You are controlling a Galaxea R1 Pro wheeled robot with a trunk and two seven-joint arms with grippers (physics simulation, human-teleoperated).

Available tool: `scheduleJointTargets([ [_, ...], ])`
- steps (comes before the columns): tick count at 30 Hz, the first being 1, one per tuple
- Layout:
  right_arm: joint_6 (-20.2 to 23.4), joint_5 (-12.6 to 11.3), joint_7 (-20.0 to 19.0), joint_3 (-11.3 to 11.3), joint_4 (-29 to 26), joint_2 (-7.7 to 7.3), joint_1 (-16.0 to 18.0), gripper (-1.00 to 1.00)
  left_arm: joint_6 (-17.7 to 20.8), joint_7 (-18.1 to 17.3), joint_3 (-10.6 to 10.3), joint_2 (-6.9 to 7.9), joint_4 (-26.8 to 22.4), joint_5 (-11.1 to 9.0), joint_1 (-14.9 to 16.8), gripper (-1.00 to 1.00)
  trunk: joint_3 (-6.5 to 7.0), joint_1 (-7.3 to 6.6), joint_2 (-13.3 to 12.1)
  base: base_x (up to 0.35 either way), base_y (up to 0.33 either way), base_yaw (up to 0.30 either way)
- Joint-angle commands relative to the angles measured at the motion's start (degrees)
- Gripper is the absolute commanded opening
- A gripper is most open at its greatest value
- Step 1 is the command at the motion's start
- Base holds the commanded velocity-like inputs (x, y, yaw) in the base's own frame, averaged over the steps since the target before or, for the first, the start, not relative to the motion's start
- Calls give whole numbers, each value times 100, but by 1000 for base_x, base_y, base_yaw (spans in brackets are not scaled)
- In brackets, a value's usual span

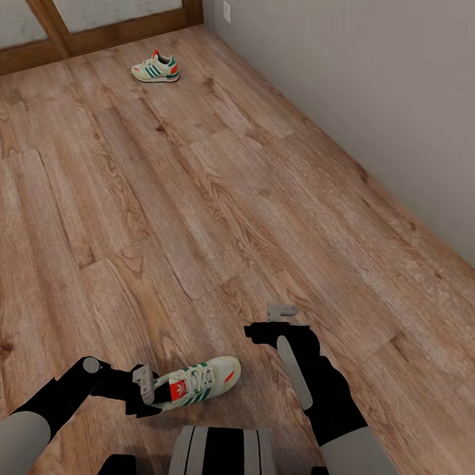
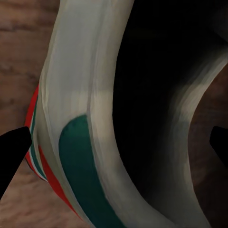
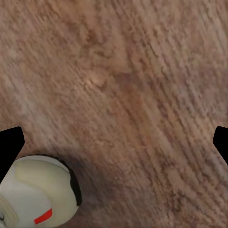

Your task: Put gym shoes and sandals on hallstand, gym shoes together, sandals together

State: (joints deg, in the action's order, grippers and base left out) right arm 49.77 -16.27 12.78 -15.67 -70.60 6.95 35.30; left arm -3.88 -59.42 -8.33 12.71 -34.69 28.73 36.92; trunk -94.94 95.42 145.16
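gym shoe (image 1: 199, 385) low near robot trunk, heel end between left gripper (image 1: 146, 393) fingers, gripper still open around it. second gym shoe (image 1: 156, 68) far off on corridor floor (image 1: 219, 194) near wooden door frame (image 1: 102, 36). right gripper (image 1: 278, 323) spread wide over bare planks, holding nothing.

Home corridor, simulated render. Evidence: light brown wood-grain plank floor (image 1: 219, 194) running the full length, plain grey painted wall (image 1: 387, 85) along the robot's right side with a small white wall plate (image 1: 227, 11) set low on it, and a wood-framed door with frosted panels (image 1: 90, 7) at the far end (looks like a sliding or double door). White sneakers (image 1: 156, 69) lying loose on the floor fit a domestic entry hall.
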Motion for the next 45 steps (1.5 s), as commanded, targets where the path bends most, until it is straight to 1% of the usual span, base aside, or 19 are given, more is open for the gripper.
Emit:
scheduleJointTargets([
  [1, 15, -60, 56, -6, -5, -1, 3, 100, -34, 1, -10, 4, -8, 28, 1, -100, -3, -1, 1, 0, 0, 0],
  [15, 15, -60, 58, -6, -2, -1, 4, 100, -34, 1, -10, 4, -12, 29, 3, -100, -3, -1, 1, 0, 0, 0],
  [28, 15, -60, 58, -6, -1, -1, 3, 100, -28, 1, 2, 7, -31, 28, 8, -100, 285, -34, -16, 0, 0, 0],
  [31, 15, -60, 58, -6, 1, -1, 2, 100, 86, -11, 9, 8, -275, 16, 15, -100, 351, -42, -20, 0, 0, 0],
  [36, 14, -53, 61, -5, 1, -1, 3, 100, 543, -18, 27, 15, -780, -32, 17, -100, 462, -55, -27, 0, 0, 0],
  [37, 9, -41, 66, -2, -2, -1, 4, 100, 649, -26, 48, 20, -922, -77, 17, -100, 484, -57, -28, 0, 0, 0],
  [38, 7, -34, 68, -1, -3, -1, 4, 100, 690, -29, 71, 24, -992, -114, 17, -100, 506, -60, -29, 0, 0, 0],
  [39, 2, -22, 71, 0, -4, -1, 4, 100, 749, -34, 154, 29, -1106, -218, 17, -100, 529, -63, -31, 0, 0, 0],
  [41, -11, -13, 72, 1, -5, -1, 4, 100, 789, -39, 303, 33, -1182, -365, 17, -100, 573, -68, -33, 0, 0, 0],
  [43, -27, 0, 71, 5, -6, -1, 2, 100, 833, -43, 704, 35, -1267, -700, 17, -100, 617, -73, -36, 0, 0, 0],
  [45, -30, 3, 68, 7, -6, -2, 3, 100, 844, -47, 914, 37, -1290, -863, 17, -100, 661, -78, -39, 0, 0, 0],
])
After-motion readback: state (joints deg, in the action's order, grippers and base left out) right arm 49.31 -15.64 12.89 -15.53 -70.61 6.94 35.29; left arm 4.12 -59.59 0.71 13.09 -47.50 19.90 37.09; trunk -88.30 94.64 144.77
